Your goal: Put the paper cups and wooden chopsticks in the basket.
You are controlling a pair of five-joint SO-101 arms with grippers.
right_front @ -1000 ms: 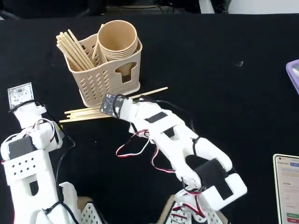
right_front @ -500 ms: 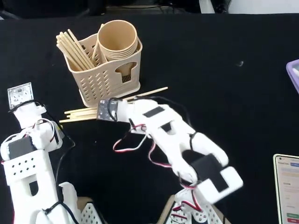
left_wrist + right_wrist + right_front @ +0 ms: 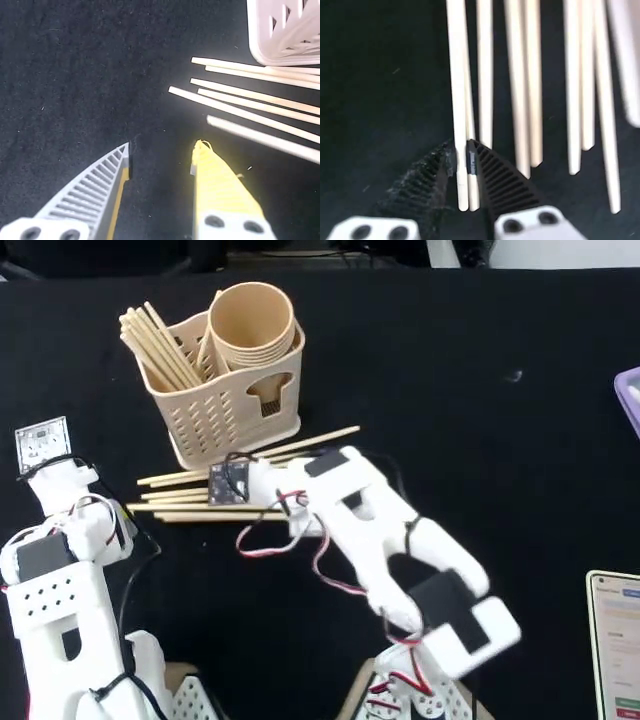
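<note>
Looking down from the high view, a slotted basket (image 3: 225, 405) stands upright on a black table (image 3: 480, 440). It holds a stack of cups (image 3: 252, 325) at 1 end and a bundle of stowed sticks (image 3: 160, 345) leaning at the other. Several loose chopsticks (image 3: 190, 495) lie flat and roughly parallel just beside the basket's near wall. The right arm (image 3: 350, 505) stretches across with its wrist over that pile. The left arm (image 3: 60, 580) stands folded, well apart.

From the left wrist view, the left gripper (image 3: 162, 147) hangs over bare table with its jaws about half open and nothing between them. Several chopstick ends lie near it, and a corner of the basket shows beyond them.

From the right wrist view, the right gripper (image 3: 461, 150) is pinched tight on 2 chopsticks close to their ends, the pair pressed side by side between the jaws. The other loose sticks lie alongside, clear of the jaws.

The step in hand looks like lifting this pair. Because the hold is near 1 end, the long free length will likely droop and swing, so a slow, straight lift before any turn seems wise. The far tips need to clear the basket rim. The pair can then be tipped upright and lowered beside the stowed sticks, away from the cups, before release. A rushed lift may drag neighbouring sticks along.
</note>
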